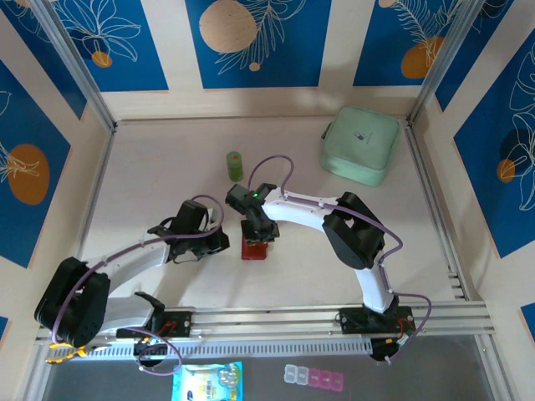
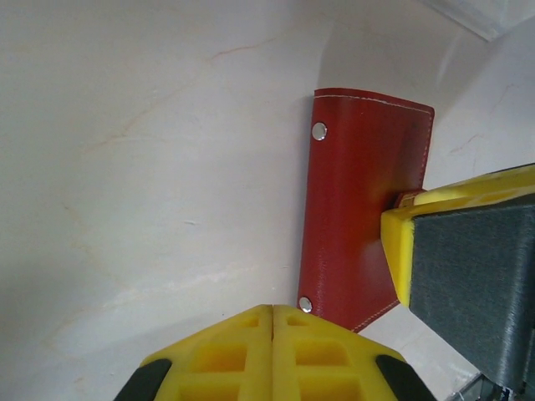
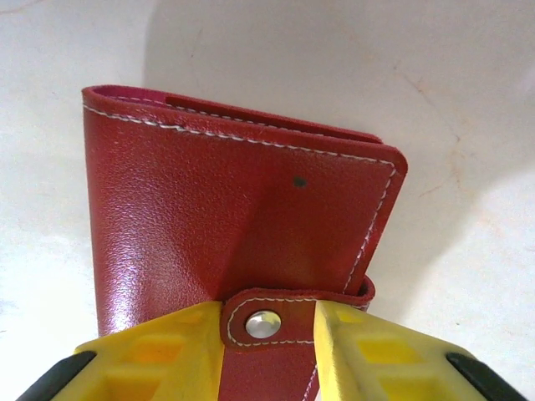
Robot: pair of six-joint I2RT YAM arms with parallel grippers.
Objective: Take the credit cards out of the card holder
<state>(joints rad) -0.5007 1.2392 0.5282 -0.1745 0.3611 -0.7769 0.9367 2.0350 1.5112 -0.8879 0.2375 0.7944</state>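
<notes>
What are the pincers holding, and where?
The right pincer straddles the closing tab of the card holder; a real grip can't be told. The left pincer is shut, empty.

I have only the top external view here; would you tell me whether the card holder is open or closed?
Observer: Closed. The right wrist view shows the card holder folded, its closing tab lying over the front.
Operator: Where is the right gripper on it?
Observer: The right gripper straddles that tab, one finger on each side; I cannot tell whether it pinches.
Operator: And the left gripper?
Observer: The left gripper is shut on nothing, fingertips together, near the holder's corner.
</notes>
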